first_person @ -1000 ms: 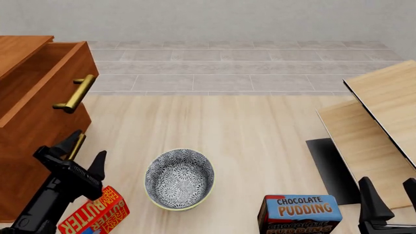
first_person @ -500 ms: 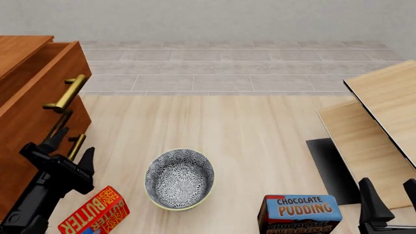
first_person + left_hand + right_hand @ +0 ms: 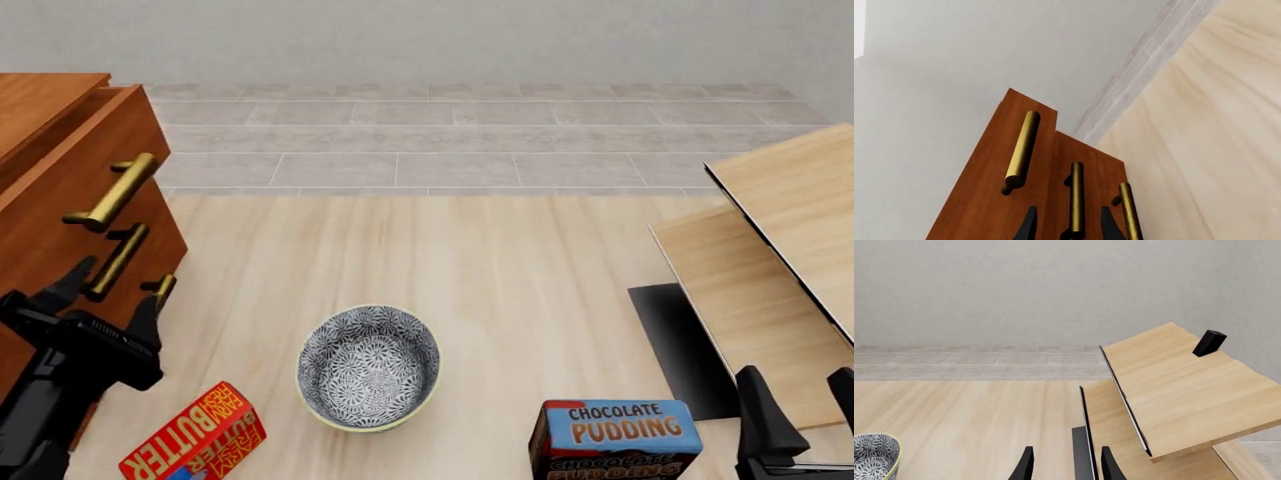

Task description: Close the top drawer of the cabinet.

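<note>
The reddish-brown cabinet [image 3: 34, 100] stands at the left edge of the table. Its top drawer [image 3: 94, 150], with a brass bar handle [image 3: 114, 190], stands out a little past the two lower drawer fronts. In the left wrist view the top drawer [image 3: 997, 165] steps out ahead of the lower drawers. My left gripper [image 3: 114, 295] is open against the cabinet front, just below the top drawer. Its fingers [image 3: 1029, 226] straddle the middle drawer's handle [image 3: 1076, 192] without closing on it. My right gripper [image 3: 797, 388] is open and empty at the near right, far from the cabinet.
A patterned bowl [image 3: 368, 366] sits near the middle front. A red butter box [image 3: 196, 440] lies beside my left arm. A chocolate pudding box [image 3: 614, 438] stands at the front right. Pale wood boards [image 3: 787, 250] and a black mat [image 3: 674, 340] are at the right.
The top drawer has slid leftward into the cabinet, from well open to about half as far out. My left gripper has moved left with it to the cabinet front. The right arm has not moved.
</note>
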Robot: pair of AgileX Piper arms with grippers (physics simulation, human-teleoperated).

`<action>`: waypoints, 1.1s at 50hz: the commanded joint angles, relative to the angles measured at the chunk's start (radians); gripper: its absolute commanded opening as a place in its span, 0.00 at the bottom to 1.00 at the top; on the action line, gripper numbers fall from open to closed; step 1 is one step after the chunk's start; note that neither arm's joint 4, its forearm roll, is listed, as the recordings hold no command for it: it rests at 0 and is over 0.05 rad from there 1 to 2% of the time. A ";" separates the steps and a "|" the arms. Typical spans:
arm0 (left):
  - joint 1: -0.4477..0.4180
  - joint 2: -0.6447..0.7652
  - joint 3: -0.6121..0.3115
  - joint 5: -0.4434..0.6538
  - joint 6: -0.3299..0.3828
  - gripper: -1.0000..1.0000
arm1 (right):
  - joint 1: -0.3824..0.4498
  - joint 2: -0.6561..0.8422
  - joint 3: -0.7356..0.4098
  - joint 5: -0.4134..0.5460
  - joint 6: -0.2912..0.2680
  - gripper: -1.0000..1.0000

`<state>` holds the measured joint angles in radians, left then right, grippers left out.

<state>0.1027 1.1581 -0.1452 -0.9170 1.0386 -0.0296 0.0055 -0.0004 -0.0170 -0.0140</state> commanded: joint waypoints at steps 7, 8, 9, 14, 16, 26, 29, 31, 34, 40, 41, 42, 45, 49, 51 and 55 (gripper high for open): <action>0.099 -0.079 -0.026 0.059 -0.018 1.00 | 0.001 -0.003 0.000 0.002 -0.002 1.00; 0.108 -0.078 -0.022 0.053 -0.012 1.00 | 0.002 -0.002 0.000 0.002 -0.001 1.00; 0.120 -0.088 -0.025 0.064 -0.013 1.00 | 0.001 -0.002 0.000 0.002 -0.001 1.00; 0.141 -0.108 -0.029 0.083 -0.018 1.00 | 0.001 -0.003 0.000 0.002 -0.001 1.00; 0.151 -0.110 -0.029 0.084 -0.018 1.00 | 0.002 -0.004 0.000 0.003 -0.001 1.00; 0.200 -0.120 -0.036 0.098 -0.021 1.00 | 0.004 -0.004 -0.001 0.001 0.000 1.00; 0.213 -0.116 -0.035 0.098 -0.020 1.00 | 0.006 -0.004 -0.001 0.002 -0.001 1.00; 0.221 -0.117 -0.037 0.100 -0.022 1.00 | 0.007 -0.004 -0.001 0.001 -0.001 1.00; 0.250 -0.125 -0.049 0.119 -0.027 1.00 | 0.009 -0.005 -0.001 0.001 -0.001 1.00; 0.289 -0.142 -0.069 0.149 -0.035 1.00 | 0.008 -0.004 -0.001 0.002 -0.001 1.00; 0.301 -0.146 -0.079 0.161 -0.040 1.00 | 0.008 -0.004 -0.001 0.002 -0.001 1.00; 0.314 -0.146 -0.085 0.168 -0.043 1.00 | 0.009 -0.004 -0.001 0.001 -0.001 1.00; 0.333 -0.159 -0.097 0.188 -0.040 1.00 | 0.009 -0.004 -0.001 0.002 0.000 1.00; 0.358 -0.169 -0.107 0.202 -0.041 1.00 | 0.008 -0.004 -0.001 0.003 0.000 1.00; 0.361 -0.172 -0.108 0.208 -0.039 1.00 | 0.008 -0.004 -0.001 0.003 0.001 1.00; 0.378 -0.180 -0.105 0.214 -0.038 1.00 | 0.007 -0.004 -0.001 0.003 0.000 1.00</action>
<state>0.3665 0.9996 -0.2260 -0.6970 0.9851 -0.0222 0.0014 -0.0013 -0.0148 -0.0140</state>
